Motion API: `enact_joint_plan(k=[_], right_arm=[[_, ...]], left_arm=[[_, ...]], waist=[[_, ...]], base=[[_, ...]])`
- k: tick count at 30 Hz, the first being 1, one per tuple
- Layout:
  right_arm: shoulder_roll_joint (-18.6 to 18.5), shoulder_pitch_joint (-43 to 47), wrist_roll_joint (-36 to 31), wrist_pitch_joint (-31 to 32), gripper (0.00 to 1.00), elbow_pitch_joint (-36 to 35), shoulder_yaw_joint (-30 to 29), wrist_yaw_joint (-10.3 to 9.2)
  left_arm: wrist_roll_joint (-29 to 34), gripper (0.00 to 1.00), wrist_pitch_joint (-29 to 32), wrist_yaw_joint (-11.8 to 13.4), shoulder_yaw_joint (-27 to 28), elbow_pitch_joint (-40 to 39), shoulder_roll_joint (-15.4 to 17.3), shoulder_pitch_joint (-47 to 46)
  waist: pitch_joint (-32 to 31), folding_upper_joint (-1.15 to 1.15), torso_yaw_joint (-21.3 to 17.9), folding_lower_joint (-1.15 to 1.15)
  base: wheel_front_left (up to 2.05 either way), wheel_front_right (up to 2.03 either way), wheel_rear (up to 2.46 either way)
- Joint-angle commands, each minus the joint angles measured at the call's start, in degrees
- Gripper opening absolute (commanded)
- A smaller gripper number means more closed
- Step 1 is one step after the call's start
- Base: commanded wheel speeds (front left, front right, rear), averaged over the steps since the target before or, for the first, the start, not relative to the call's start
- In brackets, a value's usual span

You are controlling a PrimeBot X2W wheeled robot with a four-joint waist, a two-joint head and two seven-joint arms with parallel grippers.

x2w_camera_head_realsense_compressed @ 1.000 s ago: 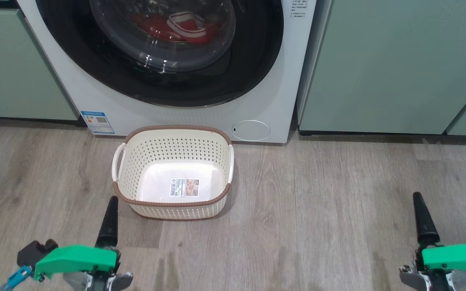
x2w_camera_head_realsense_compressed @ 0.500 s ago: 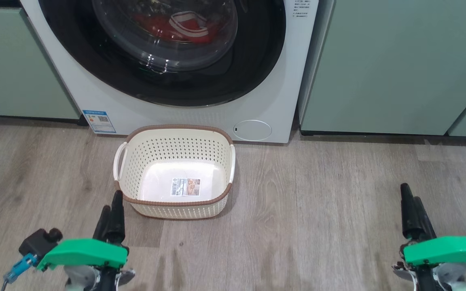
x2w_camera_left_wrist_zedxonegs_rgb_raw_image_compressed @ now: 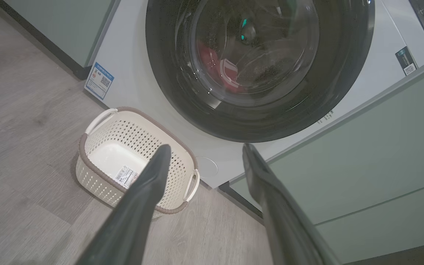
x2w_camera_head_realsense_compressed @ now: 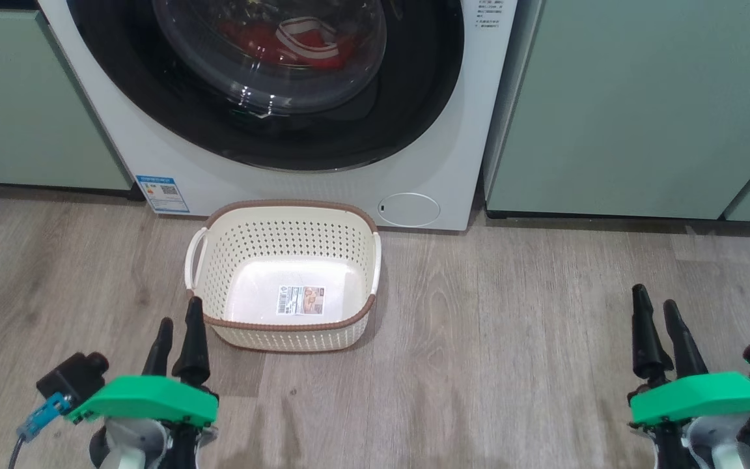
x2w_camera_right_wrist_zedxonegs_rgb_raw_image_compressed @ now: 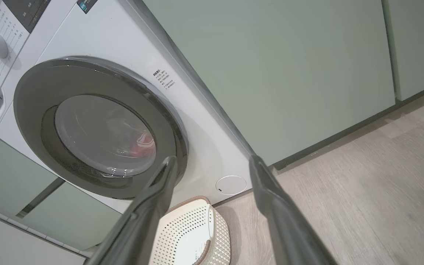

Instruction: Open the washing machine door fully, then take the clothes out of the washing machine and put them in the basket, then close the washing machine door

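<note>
Since a second ago both finger pairs have stayed parted: left gripper [x2w_camera_head_realsense_compressed: 180, 311] and right gripper [x2w_camera_head_realsense_compressed: 653, 295] hover spread, holding nothing. Beyond, the cream perforated plastic basket [x2w_camera_head_realsense_compressed: 287, 326] stands empty. Farthest, the black-rimmed round washing machine door [x2w_camera_head_realsense_compressed: 414, 98] is closed, red jersey clothes [x2w_camera_head_realsense_compressed: 251, 36] behind it; every step remains.

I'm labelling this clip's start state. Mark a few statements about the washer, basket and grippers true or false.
1. The large round black-rimmed washing machine door is shut. True.
2. The bright red clothes lie in the cream perforated plastic basket. False: they sit behind the door's window, inside the white front-loading washing machine; the basket holds no clothes.
3. The left gripper holds a garment. False: its fingers stand apart, nothing between them.
4. The basket stands on the wood-look floor before the washing machine. True.
5. The right gripper is open. True.
</note>
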Motion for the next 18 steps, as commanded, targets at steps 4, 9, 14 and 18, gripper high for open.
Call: enact_joint_plan(k=[4, 9, 14, 18], right_arm=[[-0.6, -3.1, -5.9, -1.6, 1.0, -2.6, 1.7, -0.02], [-0.7, -3.3, -9.9, -2.4, 1.0, -2.7, 2.0, -0.03], [-0.7, -3.3, -13.7, -3.3, 1.0, -2.8, 2.2, -0.03], [-0.7, -3.4, -15.9, -3.8, 1.0, -2.9, 2.3, -0.03]], left_arm=[[5.1, 1.0, -1.6, 0.9, 0.7, -2.3, 0.6, -3.7], [8.8, 1.0, -2.4, 1.2, 0.6, -2.2, 0.6, -4.1], [12.4, 1.0, -3.3, 1.6, 0.4, -2.3, 0.6, -4.3], [14.5, 1.0, -3.8, 1.5, 0.1, -2.2, 0.6, -4.4]], waist=[[0.1, 0.0, 0.0, 0.0], [0.2, 0.0, 0.1, 0.0], [0.1, 0.0, 0.1, 0.0], [0.0, 0.0, 0.2, 0.0]], base=[[0.0, 0.0, 0.0], [0.0, 0.0, 0.0], [0.0, 0.0, 0.0], [0.0, 0.0, 0.0]])
